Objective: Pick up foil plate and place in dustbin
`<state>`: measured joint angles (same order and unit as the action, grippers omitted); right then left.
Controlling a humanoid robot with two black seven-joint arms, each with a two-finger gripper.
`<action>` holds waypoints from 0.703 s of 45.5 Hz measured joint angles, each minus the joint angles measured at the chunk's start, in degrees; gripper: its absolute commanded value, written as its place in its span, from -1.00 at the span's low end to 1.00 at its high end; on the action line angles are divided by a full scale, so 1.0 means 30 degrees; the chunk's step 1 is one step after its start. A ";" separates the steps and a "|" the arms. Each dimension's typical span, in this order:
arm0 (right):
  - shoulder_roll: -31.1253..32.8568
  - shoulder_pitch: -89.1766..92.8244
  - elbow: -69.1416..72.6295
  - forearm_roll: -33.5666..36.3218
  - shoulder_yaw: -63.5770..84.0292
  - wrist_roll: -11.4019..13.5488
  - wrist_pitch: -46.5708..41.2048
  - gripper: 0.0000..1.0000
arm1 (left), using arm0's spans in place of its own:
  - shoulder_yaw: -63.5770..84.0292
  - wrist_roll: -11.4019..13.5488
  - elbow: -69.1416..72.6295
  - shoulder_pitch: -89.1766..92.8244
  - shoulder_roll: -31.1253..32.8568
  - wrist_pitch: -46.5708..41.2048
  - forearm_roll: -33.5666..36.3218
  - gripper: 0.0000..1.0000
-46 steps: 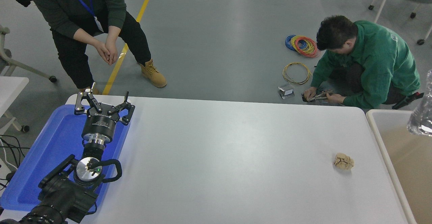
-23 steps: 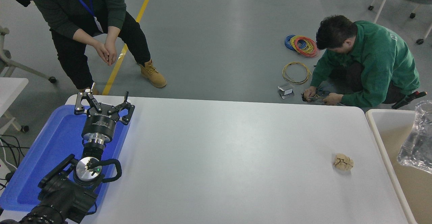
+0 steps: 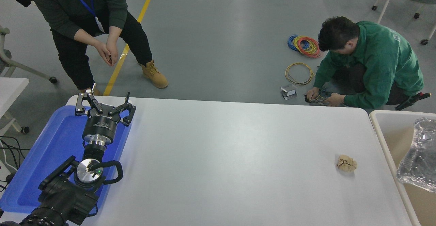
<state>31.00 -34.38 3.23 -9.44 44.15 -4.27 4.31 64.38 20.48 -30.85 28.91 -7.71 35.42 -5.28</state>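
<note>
One foil plate [image 3: 418, 156], one dustbin [image 3: 385, 141], one crumpled tan paper ball [image 3: 346, 163] and one blue plastic tray [image 3: 41, 158] were in view, along with one white table [image 3: 238, 158]. One black gripper [image 3: 104, 107] showed. Two people [image 3: 85, 18] were present, and three clusters of coiled wire [image 3: 305, 45] lay on the floor.

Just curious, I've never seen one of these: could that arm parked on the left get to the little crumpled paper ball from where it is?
Probably not easily. The left gripper hangs over the blue tray, while the paper ball lies far across the table. Nothing blocks the way.
</note>
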 measured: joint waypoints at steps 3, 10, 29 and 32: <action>0.0000 0.0060 -0.0015 0.0010 -0.0045 0.0000 0.0031 -0.03 | 0.0001 0.0000 0.0000 0.0000 0.0001 0.0000 0.0000 1.00; 0.0048 0.0139 -0.0024 0.0026 -0.0213 0.0002 0.0092 0.82 | 0.0004 0.0000 0.0000 0.0000 0.0002 0.0000 0.0000 1.00; 0.0140 -0.0904 0.0282 0.0052 -0.0254 0.0019 0.0089 1.00 | -0.0009 0.0000 -0.0001 0.0001 -0.0010 0.0000 0.0002 1.00; 0.0147 -0.1476 0.0474 0.0045 -0.0186 0.0020 0.0048 1.00 | -0.0010 0.0000 -0.0001 0.0001 -0.0008 0.0000 0.0000 1.00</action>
<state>31.44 -38.81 4.66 -9.31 43.59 -4.21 4.46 64.35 20.48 -30.85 28.92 -7.73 35.43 -5.28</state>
